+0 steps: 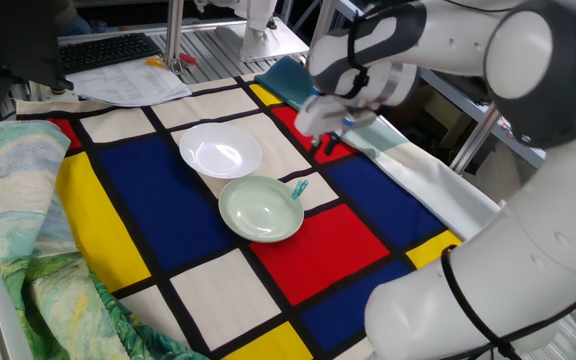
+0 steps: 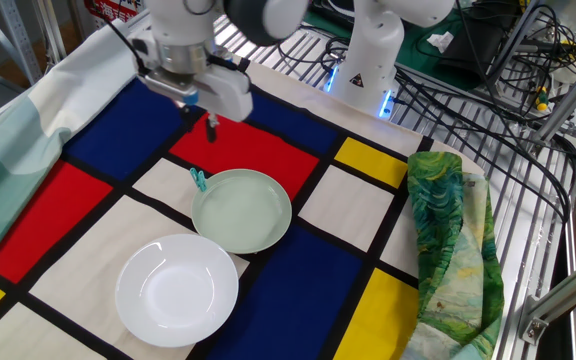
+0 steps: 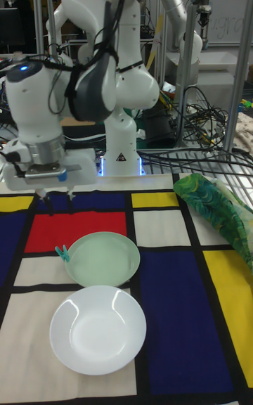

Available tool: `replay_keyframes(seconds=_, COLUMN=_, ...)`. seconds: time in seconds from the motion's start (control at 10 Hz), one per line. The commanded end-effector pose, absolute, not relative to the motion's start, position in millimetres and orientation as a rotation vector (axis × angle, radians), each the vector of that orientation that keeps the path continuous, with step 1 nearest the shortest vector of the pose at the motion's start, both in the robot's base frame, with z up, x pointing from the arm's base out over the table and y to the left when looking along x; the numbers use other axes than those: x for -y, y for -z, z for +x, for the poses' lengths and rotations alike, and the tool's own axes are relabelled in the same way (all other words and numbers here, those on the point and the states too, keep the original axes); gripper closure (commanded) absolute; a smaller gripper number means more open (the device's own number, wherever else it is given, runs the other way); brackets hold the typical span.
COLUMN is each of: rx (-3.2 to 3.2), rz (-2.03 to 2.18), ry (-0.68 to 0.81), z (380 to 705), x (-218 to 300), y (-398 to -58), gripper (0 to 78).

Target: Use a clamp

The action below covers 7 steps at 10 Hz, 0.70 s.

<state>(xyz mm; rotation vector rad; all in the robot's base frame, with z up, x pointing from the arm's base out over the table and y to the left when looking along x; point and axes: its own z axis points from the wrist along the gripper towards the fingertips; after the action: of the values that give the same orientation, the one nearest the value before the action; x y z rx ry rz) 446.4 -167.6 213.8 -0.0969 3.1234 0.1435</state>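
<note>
One fixed view: the gripper is seen raised above the red square of the cloth, up and away from the pale green bowl. Its dark fingers are seen only partly, and how far apart they stand cannot be told here. The clamp is seen at the bowl's rim, apparently clipped on it, with its tail pointing away over the cloth. The white bowl is set just beside the green one.

The other fixed view: the gripper is shown with its two fingers hanging down, parted by a clear gap, and nothing is held between them. The clamp is found below and a little toward the camera, at the rim of the green bowl. If the clip is meant to be grasped again, a descent aimed slightly off could be met by the bowl's rim, and the light bowl could be pushed or tipped.

Tall fixed view: the fingers of the gripper are seen apart and empty, well above the clamp, which is perched on the left edge of the green bowl. The clip is small and plastic, so it is judged that a pinch on its tail could swivel it or pop it off. The white bowl lies close enough that a shoved green bowl could be knocked against it.
</note>
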Motion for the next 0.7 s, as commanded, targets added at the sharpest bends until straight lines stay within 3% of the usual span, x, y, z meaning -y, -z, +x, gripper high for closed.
replay_keyframes(seconds=0.1, rx=-3.205, rz=0.182, ry=-0.019, z=487, x=42, y=-275, gripper=76.3)
replay_keyframes(seconds=0.7, rx=-3.19, rz=0.197, ry=-0.03, z=507, x=34, y=-268, gripper=76.3)
